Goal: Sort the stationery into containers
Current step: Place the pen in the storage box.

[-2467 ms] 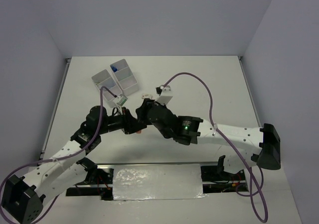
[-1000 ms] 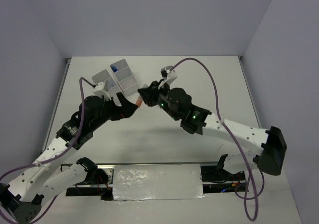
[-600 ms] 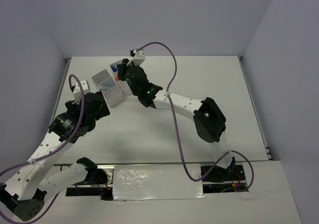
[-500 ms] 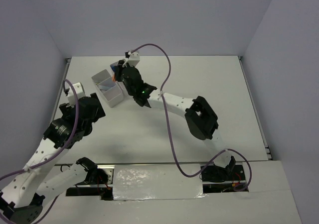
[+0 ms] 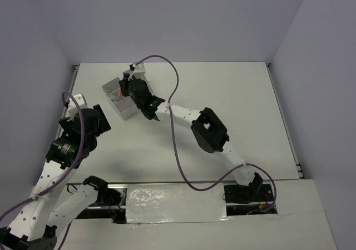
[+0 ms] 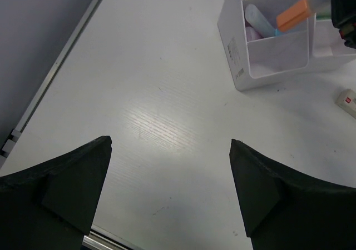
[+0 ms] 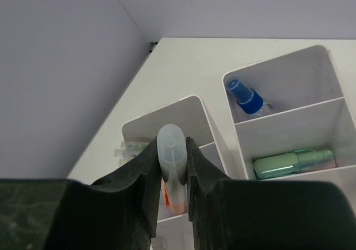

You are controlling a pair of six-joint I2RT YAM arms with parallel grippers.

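left gripper (image 6: 169, 143) spread wide above the table (image 6: 167, 89); ahead right, an orange highlighter (image 6: 293, 14) tilts over the bins (image 6: 267, 66).

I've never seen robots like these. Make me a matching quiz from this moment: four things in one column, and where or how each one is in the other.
Things
1. orange highlighter with a translucent cap
2. clear tube with a blue cap
3. small white block with a red mark
4. left gripper

Place or state
A. on the bare table, outside the bins
B. lying in a compartment of a white plastic bin
C. clamped in the right gripper
D. open, holding nothing

Pairs: 1-C, 2-B, 3-A, 4-D
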